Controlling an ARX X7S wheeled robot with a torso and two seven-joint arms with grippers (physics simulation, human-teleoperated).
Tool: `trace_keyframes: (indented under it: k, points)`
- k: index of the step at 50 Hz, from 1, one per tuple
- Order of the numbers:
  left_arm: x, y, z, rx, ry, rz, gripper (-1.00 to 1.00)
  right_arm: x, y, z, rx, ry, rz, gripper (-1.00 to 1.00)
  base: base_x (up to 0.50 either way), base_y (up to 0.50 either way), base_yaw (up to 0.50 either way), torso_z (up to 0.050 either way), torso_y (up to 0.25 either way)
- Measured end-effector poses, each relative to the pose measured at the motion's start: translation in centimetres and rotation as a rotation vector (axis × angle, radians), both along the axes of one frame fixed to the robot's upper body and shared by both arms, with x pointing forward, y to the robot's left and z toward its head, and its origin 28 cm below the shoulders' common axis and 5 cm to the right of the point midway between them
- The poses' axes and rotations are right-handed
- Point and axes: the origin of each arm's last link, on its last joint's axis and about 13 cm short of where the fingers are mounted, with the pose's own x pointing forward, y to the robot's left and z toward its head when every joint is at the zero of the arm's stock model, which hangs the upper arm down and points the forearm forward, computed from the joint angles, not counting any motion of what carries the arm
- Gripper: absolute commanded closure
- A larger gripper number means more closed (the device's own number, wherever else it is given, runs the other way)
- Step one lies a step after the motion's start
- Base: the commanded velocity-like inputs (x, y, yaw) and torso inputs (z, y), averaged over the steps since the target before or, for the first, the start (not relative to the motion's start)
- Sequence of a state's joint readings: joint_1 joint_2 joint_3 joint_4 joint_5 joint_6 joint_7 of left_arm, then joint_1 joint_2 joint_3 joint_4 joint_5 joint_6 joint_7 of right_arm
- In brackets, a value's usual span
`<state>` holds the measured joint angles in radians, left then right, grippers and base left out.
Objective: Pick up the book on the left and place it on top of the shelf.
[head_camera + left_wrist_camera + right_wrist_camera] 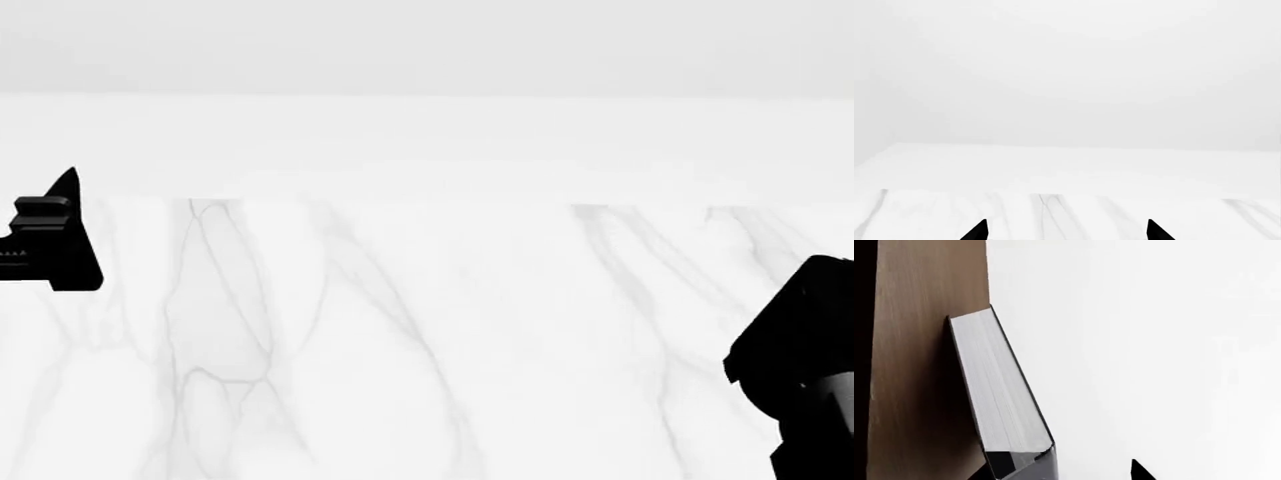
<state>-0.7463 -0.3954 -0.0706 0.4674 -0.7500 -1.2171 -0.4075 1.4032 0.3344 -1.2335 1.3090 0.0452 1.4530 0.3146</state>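
Observation:
The book [997,400], dark grey with white page edges, lies against the brown wooden board of the shelf [917,365] in the right wrist view. My right gripper [1061,471] is open around the book's near end. One fingertip [1142,471] stands well apart from the cover, and the other is dark by the shelf side. My left gripper [1067,231] is open over the white marble top with nothing between its fingertips [977,231]. In the head view the book and the shelf are out of view.
A white marble tabletop [427,340] fills the head view, with a plain white wall behind it. The left gripper's black tip [54,240] shows at the far left edge. Part of the right arm [801,360] shows at the lower right.

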Motion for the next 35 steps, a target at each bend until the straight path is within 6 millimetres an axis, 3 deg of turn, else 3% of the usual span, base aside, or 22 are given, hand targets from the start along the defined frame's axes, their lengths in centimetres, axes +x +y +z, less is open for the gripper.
trace_keyframes:
  k: [20,35]
  points:
    - [0.0,0.1,-0.4,-0.006,0.004,0.003,-1.00,4.7,4.8,2.2,0.092,-0.184,0.460,-1.00,0.00,0.00,0.00,0.000,0.000]
    - [0.0,0.1,-0.5,-0.005,0.007,0.002,-1.00,5.9,6.3,3.2,0.087,-0.238,0.590,-1.00,0.00,0.00,0.00,0.000,0.000]
